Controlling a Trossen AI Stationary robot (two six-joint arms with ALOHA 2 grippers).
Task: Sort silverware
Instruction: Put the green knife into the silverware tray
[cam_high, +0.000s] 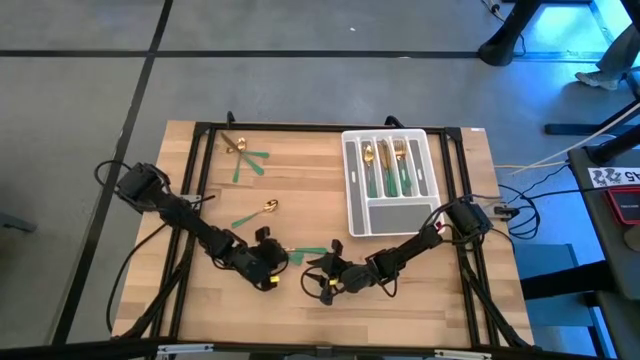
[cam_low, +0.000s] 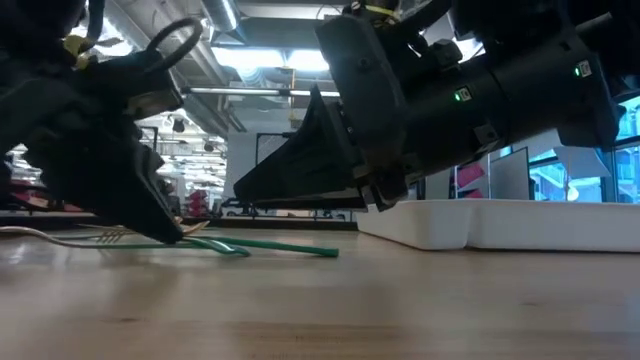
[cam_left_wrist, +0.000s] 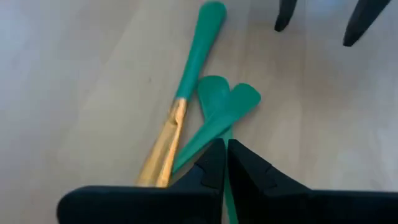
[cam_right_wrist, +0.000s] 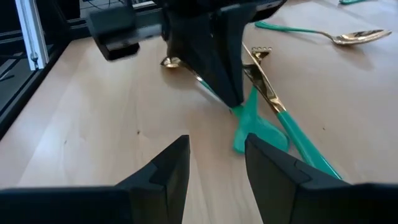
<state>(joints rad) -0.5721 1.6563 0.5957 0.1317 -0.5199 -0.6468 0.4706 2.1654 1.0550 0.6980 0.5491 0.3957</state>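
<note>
Item: my left gripper (cam_left_wrist: 225, 163) is clamping one green handle (cam_left_wrist: 211, 127) near the tray (cam_high: 357, 215); neighbouring pieces risk snagging. Right gripper (cam_right_wrist: 216, 163) is waiting, parted.

A grey-white slotted tray (cam_high: 388, 216) sits toward the table's (cam_high: 300, 190) far right corner, near the right edge. A black metal frame (cam_high: 330, 127) runs along the far edge. Beyond the table, cables (cam_high: 545, 180) trail across the grey floor.
</note>
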